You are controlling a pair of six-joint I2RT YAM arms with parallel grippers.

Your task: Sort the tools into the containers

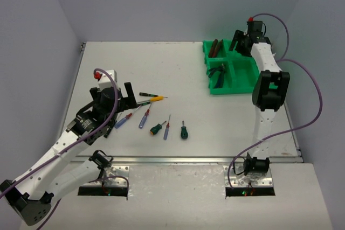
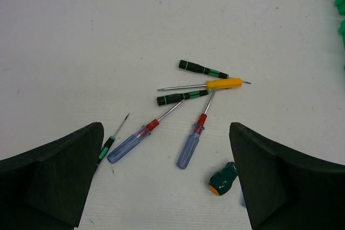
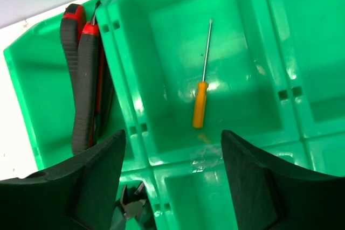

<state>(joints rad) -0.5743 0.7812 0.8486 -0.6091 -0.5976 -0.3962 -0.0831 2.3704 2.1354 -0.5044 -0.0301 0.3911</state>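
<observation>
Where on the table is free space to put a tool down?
The table is bare between the far edge, the green tray and the screwdrivers; also between them and the right arm. Crowded by the left claw.

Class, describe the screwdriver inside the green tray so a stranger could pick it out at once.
Look to the green tray at the table's far right. Beside the compartment holding red-black utility knives, the orange-handled screwdriver lies alone: slim and orange, unlike those bulky utility knives.

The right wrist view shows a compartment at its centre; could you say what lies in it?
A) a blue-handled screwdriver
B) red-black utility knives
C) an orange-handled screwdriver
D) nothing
C: an orange-handled screwdriver lies alone there; the red-black utility knives sit in the neighbouring compartment.
</observation>
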